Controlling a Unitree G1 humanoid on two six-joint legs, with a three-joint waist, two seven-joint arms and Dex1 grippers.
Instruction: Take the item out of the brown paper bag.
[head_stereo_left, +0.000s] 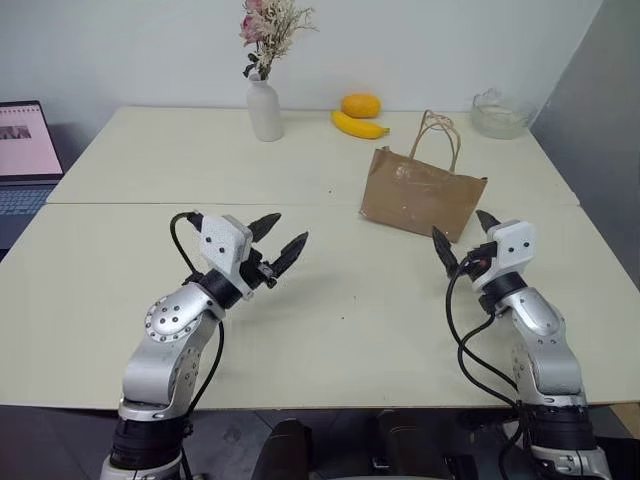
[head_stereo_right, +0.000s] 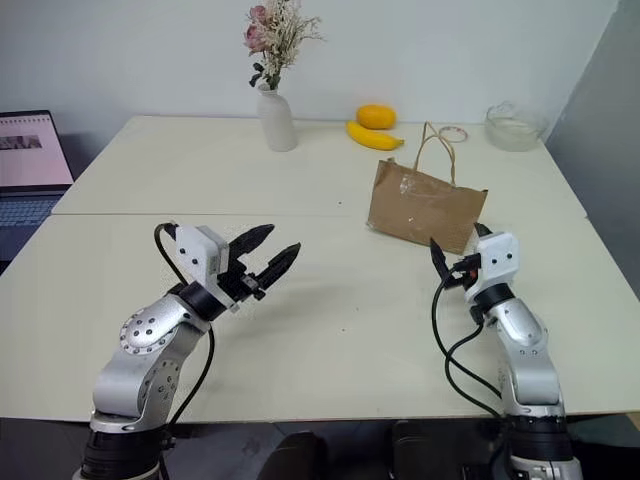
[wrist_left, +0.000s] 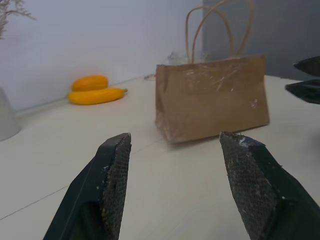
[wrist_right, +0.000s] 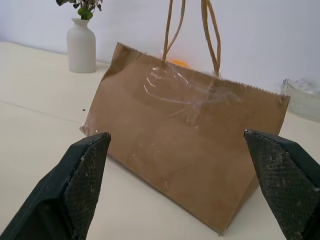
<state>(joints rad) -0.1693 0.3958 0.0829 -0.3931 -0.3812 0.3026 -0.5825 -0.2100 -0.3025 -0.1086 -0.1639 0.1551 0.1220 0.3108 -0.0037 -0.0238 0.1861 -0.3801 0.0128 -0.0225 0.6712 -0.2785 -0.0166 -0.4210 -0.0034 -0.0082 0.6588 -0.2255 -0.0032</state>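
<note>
Both claws gape empty; brown paper bag (head_stereo_left: 422, 196) stands upright just beyond right claw (head_stereo_left: 466, 240), well apart from left claw (head_stereo_left: 279, 240).

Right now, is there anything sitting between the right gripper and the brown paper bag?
Nothing visible. The right gripper, jaws open, faces the brown paper bag across bare table. The banana and vase stand farther back.

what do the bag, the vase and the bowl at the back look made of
Bag: tan kraft paper, matte and creased, with a shiny strip like clear tape on its side; thin twine handles.
Vase: likely ceramic, smooth matte white.
Bowl: seemingly clear glass, see-through with bright glints; plastic is possible.
</note>
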